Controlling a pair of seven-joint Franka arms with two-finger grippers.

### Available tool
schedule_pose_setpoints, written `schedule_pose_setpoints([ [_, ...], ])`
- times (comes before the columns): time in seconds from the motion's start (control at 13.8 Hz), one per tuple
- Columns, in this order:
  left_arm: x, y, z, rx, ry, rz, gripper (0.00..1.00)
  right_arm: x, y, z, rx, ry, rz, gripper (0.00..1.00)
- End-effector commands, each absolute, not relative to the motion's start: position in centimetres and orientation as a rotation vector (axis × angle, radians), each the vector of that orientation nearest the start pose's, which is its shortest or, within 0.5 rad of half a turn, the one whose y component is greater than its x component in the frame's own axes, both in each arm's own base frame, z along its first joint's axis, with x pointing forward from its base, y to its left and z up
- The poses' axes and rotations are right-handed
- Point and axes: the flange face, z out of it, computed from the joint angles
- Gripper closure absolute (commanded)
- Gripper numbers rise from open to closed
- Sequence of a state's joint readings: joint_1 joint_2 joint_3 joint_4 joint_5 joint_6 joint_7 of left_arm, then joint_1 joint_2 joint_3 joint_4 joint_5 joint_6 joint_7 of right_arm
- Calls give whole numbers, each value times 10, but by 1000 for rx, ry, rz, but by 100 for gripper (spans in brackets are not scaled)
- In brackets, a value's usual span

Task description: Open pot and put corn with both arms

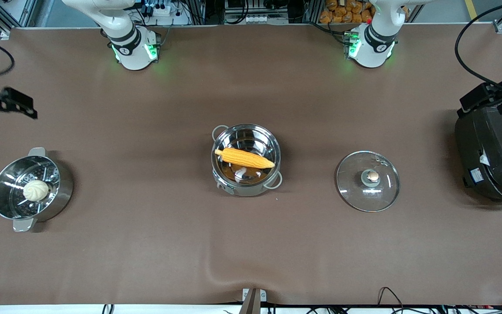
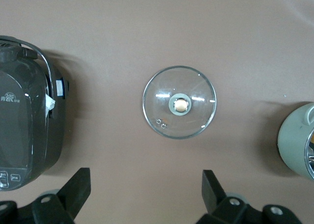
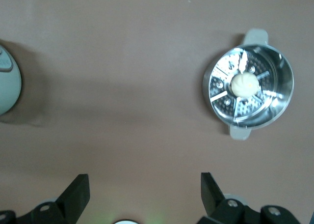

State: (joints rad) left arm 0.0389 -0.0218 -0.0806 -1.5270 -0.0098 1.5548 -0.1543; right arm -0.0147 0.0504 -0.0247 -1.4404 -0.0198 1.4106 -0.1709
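The steel pot (image 1: 247, 136) stands uncovered in the middle of the table. The yellow-orange corn (image 1: 244, 158) lies inside it, across the bowl. Its glass lid (image 1: 368, 181) with the copper-coloured knob (image 1: 373, 176) rests flat on the table beside the pot, toward the left arm's end. High over that end, near the rice cooker, my left gripper (image 2: 146, 184) is open and empty, with the lid (image 2: 179, 102) in its view. My right gripper (image 3: 144, 187) is open and empty too, high over the right arm's end of the table. Only an edge of the pot (image 3: 7, 86) shows in its view.
A steel steamer pot (image 1: 26, 187) with a white bun (image 1: 36, 190) in it stands at the right arm's end. A large black rice cooker (image 1: 495, 152) stands at the left arm's end. Both arm bases (image 1: 133, 50) are lit green along the table's edge farthest from the front camera.
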Motion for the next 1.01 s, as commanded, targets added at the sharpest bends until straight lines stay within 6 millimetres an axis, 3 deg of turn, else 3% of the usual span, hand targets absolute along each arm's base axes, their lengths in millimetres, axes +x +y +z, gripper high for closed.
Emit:
schedule_pose_setpoints([
  [0.0, 539, -25, 661, -3137, -142, -56, 0, 541, -21, 646, -3137, -31, 120, 0],
  [0.29, 534, -28, 659, -3130, -140, 1, 0, 545, -13, 651, -3071, 137, 72, 0],
  [0.43, 536, -29, 657, -3129, -133, 3, 0, 546, -25, 650, -3012, 221, 73, 0],
  [0.94, 537, -31, 654, -3128, -47, 40, 0, 543, -31, 658, -3078, 143, 45, 0],
])
